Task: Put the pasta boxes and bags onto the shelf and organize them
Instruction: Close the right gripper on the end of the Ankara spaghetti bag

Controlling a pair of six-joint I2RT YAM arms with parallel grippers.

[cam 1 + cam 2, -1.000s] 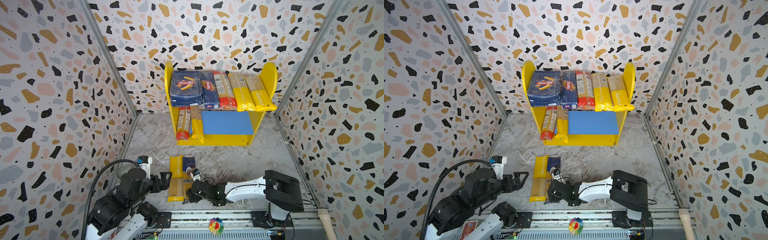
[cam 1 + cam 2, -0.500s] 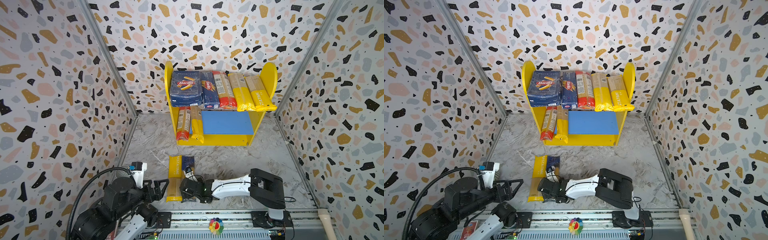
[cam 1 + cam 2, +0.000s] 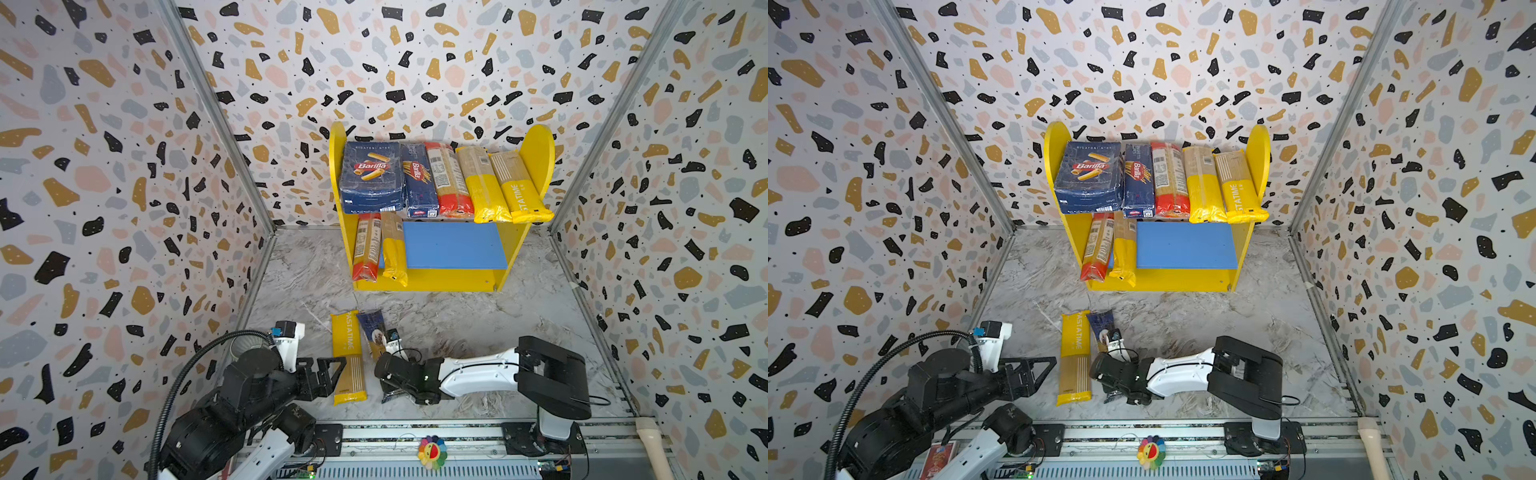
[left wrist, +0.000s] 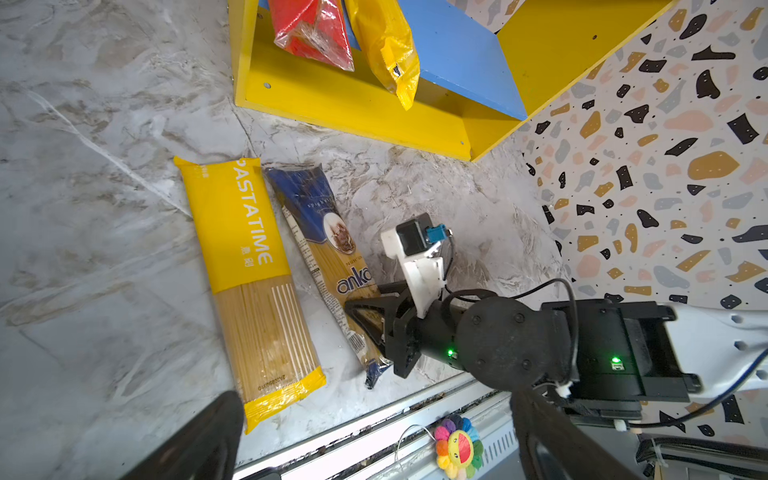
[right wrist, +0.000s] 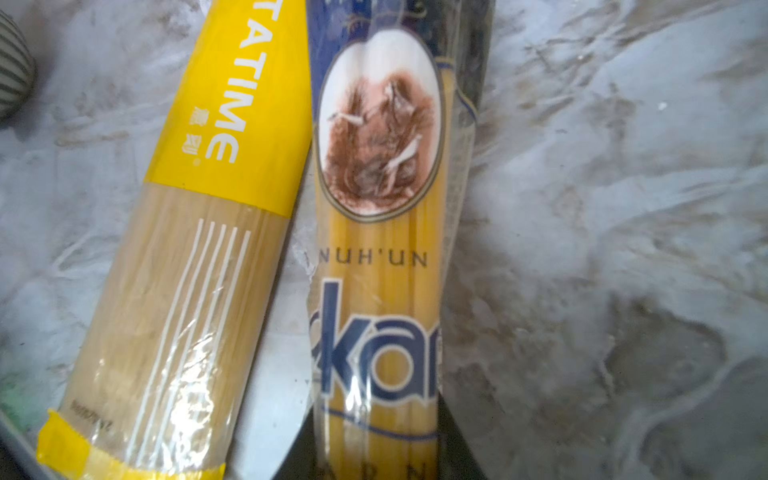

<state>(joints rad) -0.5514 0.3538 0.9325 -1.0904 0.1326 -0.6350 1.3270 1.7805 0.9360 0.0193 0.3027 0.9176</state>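
Note:
The yellow shelf [image 3: 536, 153] stands at the back wall. Its upper tier holds the wide pasta box [image 3: 372, 174], the narrow box [image 3: 417, 178] and three bags [image 3: 482, 187]. Two more bags [image 3: 392, 249] lean at the left of the blue lower board [image 3: 453, 245]. On the floor lie a yellow PASTATIME bag [image 3: 348, 353] [image 4: 249, 270] and, beside it, the dark blue ankara bag [image 3: 372, 332] [image 5: 378, 291]. My right gripper [image 3: 384, 374] [image 5: 378, 457] is shut on the ankara bag's near half, a finger [image 5: 457, 449] on each side. My left gripper [image 3: 332, 374] [image 4: 370, 415] hangs open just left of the PASTATIME bag.
Patterned walls close in the marble floor [image 3: 478, 324] on three sides. A metal rail [image 3: 415, 432] with a small rainbow flower toy [image 3: 432, 451] runs along the front edge. The right part of the blue lower board is bare.
My right jaws have closed onto the ankara bag; they stood open before. The left arm has stayed at about the same height beside the PASTATIME bag, jaws still open.

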